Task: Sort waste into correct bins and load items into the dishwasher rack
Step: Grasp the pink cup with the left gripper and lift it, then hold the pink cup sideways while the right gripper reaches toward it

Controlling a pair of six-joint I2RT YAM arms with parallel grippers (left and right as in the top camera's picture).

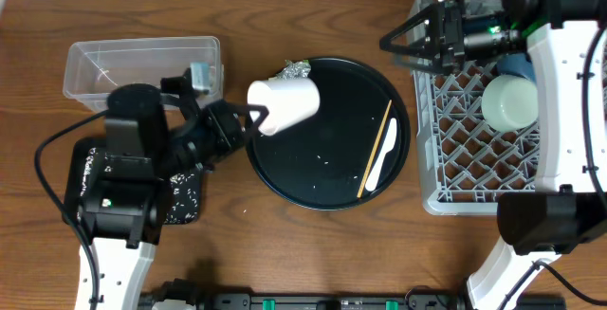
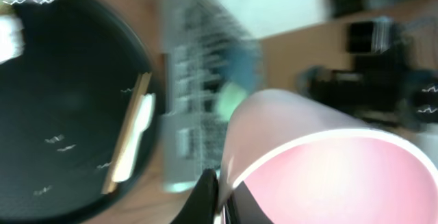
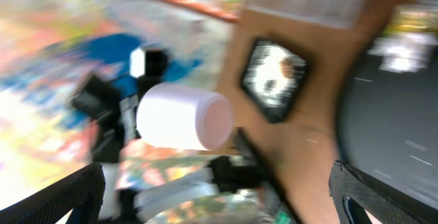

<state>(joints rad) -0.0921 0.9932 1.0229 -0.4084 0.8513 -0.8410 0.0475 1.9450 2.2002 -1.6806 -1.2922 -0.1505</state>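
The grey rack (image 1: pixel 455 158) filled the right of the desk (image 1: pixel 38 16), and there was the right claw (image 1: pixel 403 43), jaws spread wide, over its edge facing the round black tray (image 1: pixel 313 173). Far left sat the clear tub (image 1: pixel 95 63). The left arm half hid the shallow black tray (image 1: pixel 185 201). A pale green bowl (image 1: pixel 509 101) sat in the rack. The left claw (image 1: pixel 248 116) was clenched on the small white cup (image 1: pixel 283 104), tipped sideways above the round tray's left rim. White spoon (image 1: pixel 384 166) and chopsticks (image 1: pixel 379 144) lay side by side on that tray, foil (image 1: pixel 296 67) at its far rim.
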